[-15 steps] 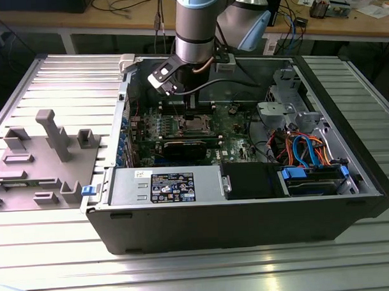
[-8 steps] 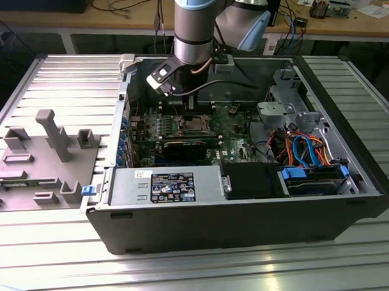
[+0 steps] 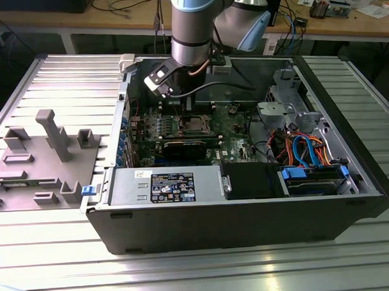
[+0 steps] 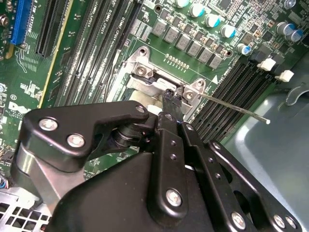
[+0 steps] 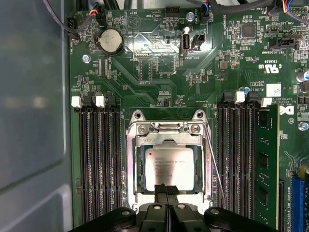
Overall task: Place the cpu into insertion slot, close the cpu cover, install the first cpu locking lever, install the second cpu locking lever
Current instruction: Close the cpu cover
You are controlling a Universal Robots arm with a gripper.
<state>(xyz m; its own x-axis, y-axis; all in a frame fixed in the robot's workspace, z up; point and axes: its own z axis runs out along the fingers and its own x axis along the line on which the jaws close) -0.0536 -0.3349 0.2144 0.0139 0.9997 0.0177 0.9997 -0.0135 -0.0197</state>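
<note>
The arm [image 3: 191,24] drops in from the upper middle of the exterior view, its grey and pale-blue wrist segment [image 3: 191,53] pointing almost straight down, with a small camera block [image 3: 159,80] mounted on the side toward the exterior view's left. In both wrist views the black gripper [image 5: 166,190] [image 4: 172,100] shows bolted linkage bars that spread wide at the body and narrow toward two slim fingers. Those fingertips [image 5: 161,189] are pressed flat against each other, with only a thin seam between them, and they point downward in line with the wrist.
</note>
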